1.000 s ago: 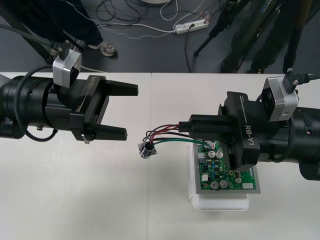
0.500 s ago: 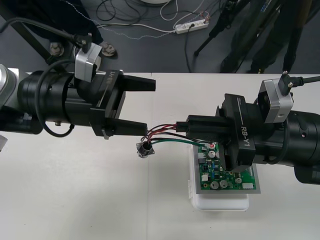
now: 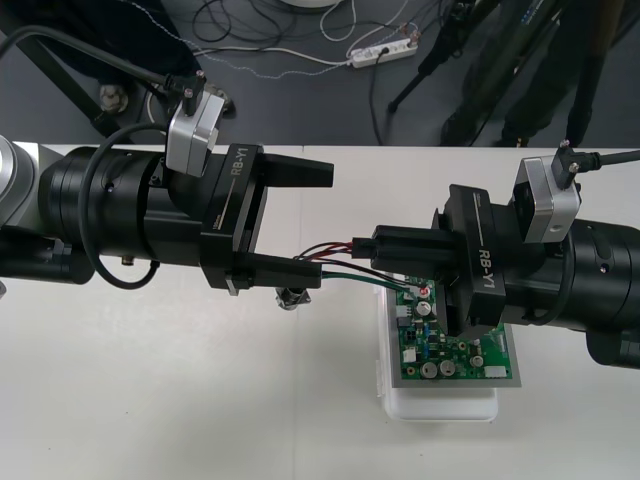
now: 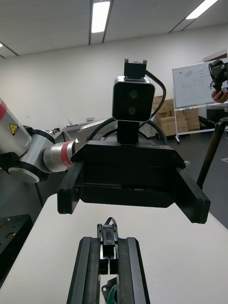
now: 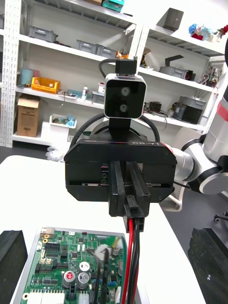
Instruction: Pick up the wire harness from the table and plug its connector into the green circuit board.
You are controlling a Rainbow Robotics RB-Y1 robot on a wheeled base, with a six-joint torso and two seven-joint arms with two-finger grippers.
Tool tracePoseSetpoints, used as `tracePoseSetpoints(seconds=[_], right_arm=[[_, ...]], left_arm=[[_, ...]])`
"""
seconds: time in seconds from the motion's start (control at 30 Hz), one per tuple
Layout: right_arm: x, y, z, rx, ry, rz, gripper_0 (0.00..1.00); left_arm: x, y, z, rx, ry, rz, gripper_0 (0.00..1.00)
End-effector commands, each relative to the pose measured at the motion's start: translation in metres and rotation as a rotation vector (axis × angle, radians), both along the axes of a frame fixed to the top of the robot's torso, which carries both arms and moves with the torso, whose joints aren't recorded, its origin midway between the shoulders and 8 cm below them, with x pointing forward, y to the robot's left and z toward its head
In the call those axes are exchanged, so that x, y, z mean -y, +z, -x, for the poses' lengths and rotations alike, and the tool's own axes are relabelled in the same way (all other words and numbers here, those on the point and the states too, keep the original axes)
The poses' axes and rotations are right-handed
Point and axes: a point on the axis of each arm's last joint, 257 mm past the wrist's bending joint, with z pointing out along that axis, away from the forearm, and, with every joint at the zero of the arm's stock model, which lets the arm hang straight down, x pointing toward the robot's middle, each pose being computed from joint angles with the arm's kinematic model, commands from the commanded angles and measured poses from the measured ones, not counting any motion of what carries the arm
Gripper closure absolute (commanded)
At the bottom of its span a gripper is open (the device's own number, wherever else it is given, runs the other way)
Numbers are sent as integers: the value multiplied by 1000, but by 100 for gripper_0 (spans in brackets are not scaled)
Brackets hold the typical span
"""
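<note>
In the front view two grippers, one harness, one board and one base are counted. The left gripper (image 3: 325, 224) is stretched level from the left, its two fingers (image 3: 300, 172) spread wide, one toward the table's far edge and one nearer. The right gripper (image 3: 376, 250) is reached in level from the right, off the far left corner of the green board (image 3: 452, 350), which is seated on a white base (image 3: 440, 408) on the table (image 3: 150, 400). Its jaws are drawn narrow on one end of the harness (image 3: 335, 262). Several wires (image 3: 345, 280) – red and black – are led leftward from there, past the tip of the left gripper's nearer finger, to the single metal socket (image 3: 288, 298), half hidden under that finger, low by the table.

In the right wrist view the right gripper's two fingers (image 4: 88, 270) are seen close together, with one small black plug (image 4: 109, 242) pinched between them. The left gripper (image 4: 133, 209) is faced head-on, one camera (image 4: 133, 99) mounted on top, its fingers splayed far apart.

In the left wrist view the left gripper's own fingers (image 5: 10, 259) are set at the two corners, far apart. Between them the right gripper (image 5: 129, 202) is faced, jaws pressed on the plug (image 5: 134, 211), which is held apart from the board (image 5: 61, 275); red and black wires are hung down from it in front of the board
</note>
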Motion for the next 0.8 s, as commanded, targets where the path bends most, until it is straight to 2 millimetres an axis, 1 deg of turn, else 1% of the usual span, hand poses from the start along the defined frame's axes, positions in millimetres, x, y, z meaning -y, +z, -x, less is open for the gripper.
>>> tracePoseSetpoints(seconds=[0.03, 0.13, 0.23, 0.6, 0.8], right_arm=[[1, 9, 4, 45, -20, -17, 100], [1, 9, 4, 48, -17, -16, 100], [0, 8, 4, 46, -17, -16, 100], [-1, 7, 5, 45, -14, -16, 100], [-1, 7, 5, 44, -12, -15, 100]], left_arm=[[2, 2, 6, 23, 10, 4, 0], [6, -4, 10, 10, -4, -3, 0], [9, -7, 8, 6, 5, -3, 0], [16, -4, 4, 19, 17, -4, 0], [17, -6, 1, 38, 23, -15, 0]])
